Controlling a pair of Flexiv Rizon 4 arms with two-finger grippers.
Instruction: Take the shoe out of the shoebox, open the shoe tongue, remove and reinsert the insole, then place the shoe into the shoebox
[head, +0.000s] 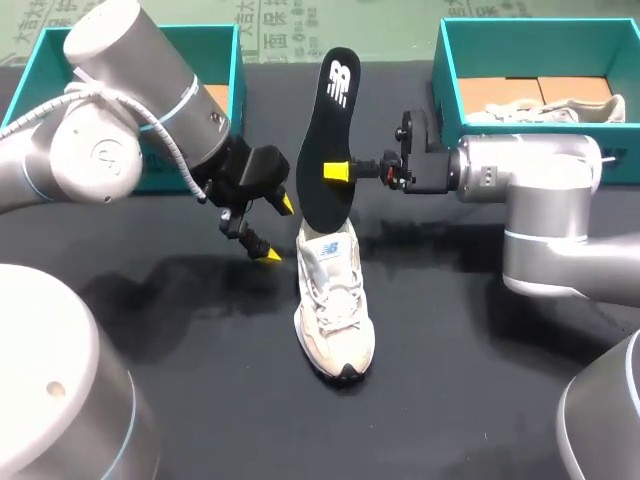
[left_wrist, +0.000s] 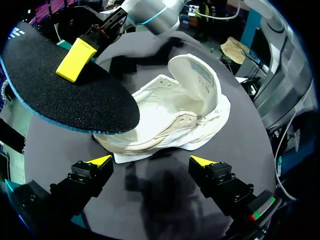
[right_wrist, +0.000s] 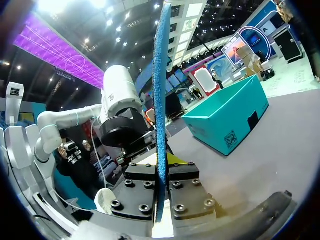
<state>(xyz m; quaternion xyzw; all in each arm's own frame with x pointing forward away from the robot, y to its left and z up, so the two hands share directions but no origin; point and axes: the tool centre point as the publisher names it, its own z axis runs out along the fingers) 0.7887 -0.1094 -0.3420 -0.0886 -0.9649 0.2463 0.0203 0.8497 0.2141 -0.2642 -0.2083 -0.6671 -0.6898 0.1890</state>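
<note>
Table (head: 180, 400): one, with a matte black top that is flat wherever it shows. Lighting: from overhead and diffuse, so the shadows on the top are soft-edged. A broad shadow lies on the surface under and just beside the left gripper (head: 278, 230). In the left wrist view, blurred shadow patches fall on the surface between and just ahead of its fingers (left_wrist: 85, 175). Beside the right gripper (right_wrist: 161, 172), the surface reads as smooth grey. The table's far edge runs straight, well beyond both grippers.
</note>
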